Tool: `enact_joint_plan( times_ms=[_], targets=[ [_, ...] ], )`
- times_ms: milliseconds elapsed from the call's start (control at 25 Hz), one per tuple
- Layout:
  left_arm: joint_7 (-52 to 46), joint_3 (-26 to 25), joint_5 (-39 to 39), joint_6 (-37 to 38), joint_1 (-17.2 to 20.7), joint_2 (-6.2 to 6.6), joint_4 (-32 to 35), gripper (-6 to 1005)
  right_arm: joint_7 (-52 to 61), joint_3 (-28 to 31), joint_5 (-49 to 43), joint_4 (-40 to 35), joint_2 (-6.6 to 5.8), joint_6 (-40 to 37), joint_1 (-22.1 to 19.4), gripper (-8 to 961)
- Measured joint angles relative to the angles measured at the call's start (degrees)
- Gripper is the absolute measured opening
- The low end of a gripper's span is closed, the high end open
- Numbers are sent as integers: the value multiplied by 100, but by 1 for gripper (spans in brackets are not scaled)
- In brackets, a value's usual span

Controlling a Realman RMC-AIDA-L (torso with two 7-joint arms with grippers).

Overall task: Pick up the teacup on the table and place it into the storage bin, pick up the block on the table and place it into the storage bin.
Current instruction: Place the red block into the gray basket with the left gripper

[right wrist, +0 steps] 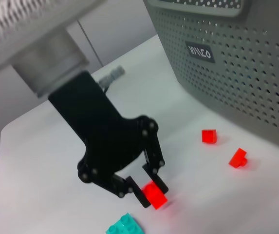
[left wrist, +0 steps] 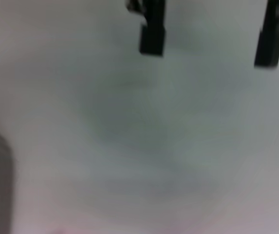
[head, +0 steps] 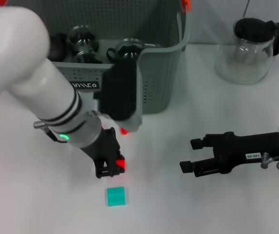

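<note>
Your left gripper (head: 111, 168) is down at the white table (head: 188, 209), in front of the storage bin (head: 154, 73), and the right wrist view shows its 2 black fingers (right wrist: 155, 183) closed on a small red block (right wrist: 153, 194) right at the table surface; whether the block is lifted clear you cannot tell. Just beside that gripper, on the side nearer you, lies a teal block (head: 116, 196), flat on the table and apart from the fingers. In the right wrist view you can see 2 more small red blocks (right wrist: 208, 136) lying loose on the table near the foot of the bin wall, close to each other but not touching. The storage bin stands at the far side of the table, its perforated wall and small black label facing you, and glass cups (head: 82, 43) already sit inside it behind the left arm. A clear glass pitcher (head: 246, 48) with a black lid stands on the table to the right of the bin, well apart from it. Your right gripper (head: 190, 155) hovers over bare table on the right, pointing toward the left arm, its fingers parted and holding nothing. The left wrist view gives you only blurred table surface, part of the bin's perforated wall and 2 dark finger ends with a wide gap between them.
</note>
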Motion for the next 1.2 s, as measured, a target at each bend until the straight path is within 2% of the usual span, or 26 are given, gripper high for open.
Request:
enact_joint_plan(
  times_ms=[80, 240, 400, 440, 480, 560, 680, 880, 1000, 1160, 1200],
  targets=[
    [-5, -259, -123, 151, 30, 8, 132, 192, -8, 14, -2, 1, 0, 0, 0, 947],
    [-9, -989, -631, 675, 100, 8, 458, 197, -14, 22, -4, 4, -8, -1, 0, 947],
    [29, -2509, -2189, 1589, 164, 27, 950, 201, -15, 30, 0, 7, -16, -1, -23, 947],
    [16, -3031, -2732, 1712, 161, 36, 1038, 202, -15, 31, 4, 7, -17, 0, -30, 947],
    [9, -3520, -3225, 1744, 143, 42, 1071, 203, -15, 31, 9, 8, -17, -1, -35, 947],
    [-5, -4120, -3769, 1583, 78, 80, 1081, 206, -15, 32, 16, 9, -18, -4, -40, 946],
    [-108, -4408, -3916, 784, -58, 209, 943, 209, -15, 33, 19, 9, -13, -4, -44, 946],
    [-381, -4346, -3790, -858, -296, 452, 167, 215, -24, 28, 0, 6, 25, -3, -19, 946],
    [-457, -4359, -3773, -1199, -495, 639, -377, 218, -24, 18, -2, 6, 37, -10, -11, 946],
    [-511, -4348, -3735, -1384, -567, 705, -542, 223, -26, 21, -4, 6, 36, -41, -21, 946],
    [-513, -4349, -3733, -1392, -547, 699, -487, 306, -26, 21, -4, 6, 36, -41, -21, 946]
  ],
)
